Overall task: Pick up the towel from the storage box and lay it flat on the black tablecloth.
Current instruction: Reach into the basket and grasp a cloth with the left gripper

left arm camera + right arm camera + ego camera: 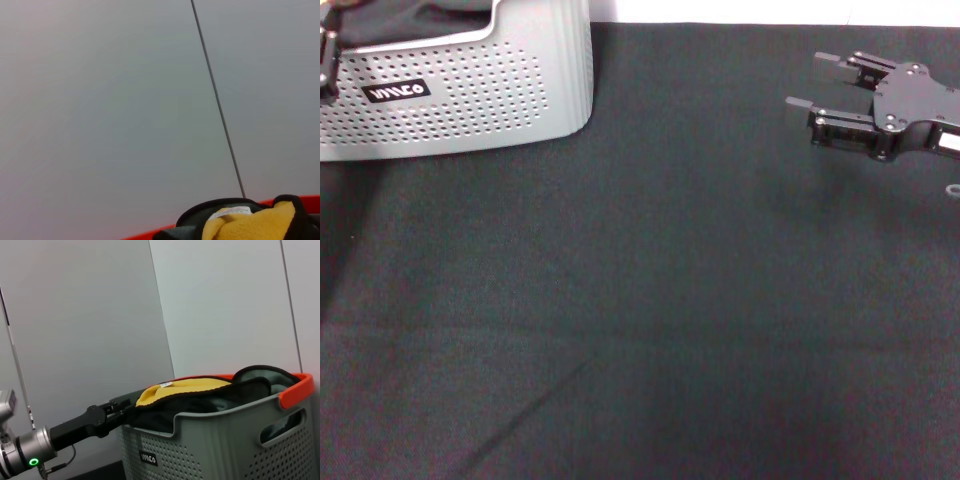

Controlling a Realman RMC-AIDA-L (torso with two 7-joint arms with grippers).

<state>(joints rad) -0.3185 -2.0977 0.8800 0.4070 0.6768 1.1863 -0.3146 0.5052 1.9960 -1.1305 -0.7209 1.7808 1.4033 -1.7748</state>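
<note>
The storage box is light grey and perforated and stands at the far left of the black tablecloth. In the right wrist view the box has an orange rim, and the towel lies yellow face up over its top, drawn to a point at one corner. My left gripper is part open at that corner at the box's edge. The left wrist view shows the towel close up with its white tag. My right gripper is open and empty above the cloth at the far right.
Dark fabric fills the box under the towel. A pale wall stands behind the box. The tablecloth stretches bare from the box to the right gripper and towards the near edge.
</note>
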